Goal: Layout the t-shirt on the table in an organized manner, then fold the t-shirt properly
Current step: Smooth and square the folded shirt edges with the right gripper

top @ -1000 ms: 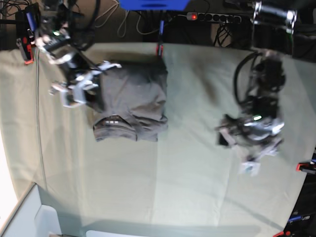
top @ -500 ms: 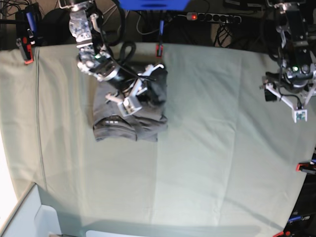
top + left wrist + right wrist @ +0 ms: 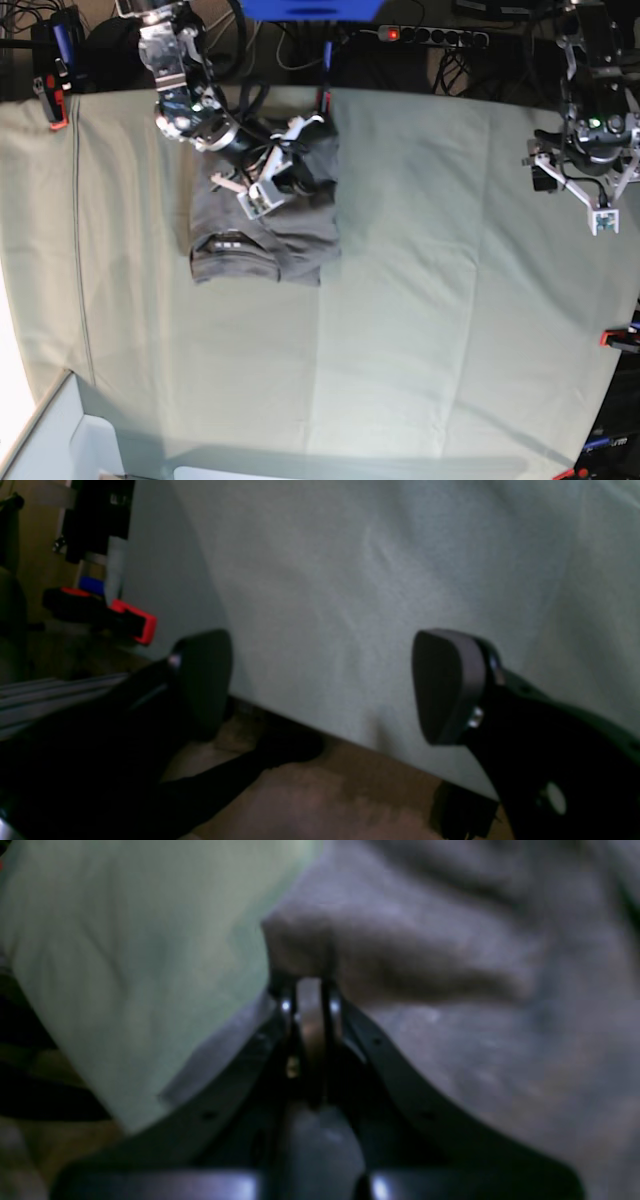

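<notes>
Grey cotton folded up, and my right gripper [image 3: 310,985] shut on nothing, smoothing it.

Soft, dull and creased, the t-shirt [image 3: 265,215] lies in a squarish packet at the far side of the table [image 3: 430,300], ribbed collar and neck label toward the near edge of the packet. I judge it to be already folded, not a loose bundle, and now being smoothed. Pale green cloth covering the table shows long shallow wrinkles. My left gripper [image 3: 320,685] hangs well apart from the shirt over the table's edge, its smooth dark pads [image 3: 445,685] spread wide on nothing, a red clamp [image 3: 132,622] nearby.
</notes>
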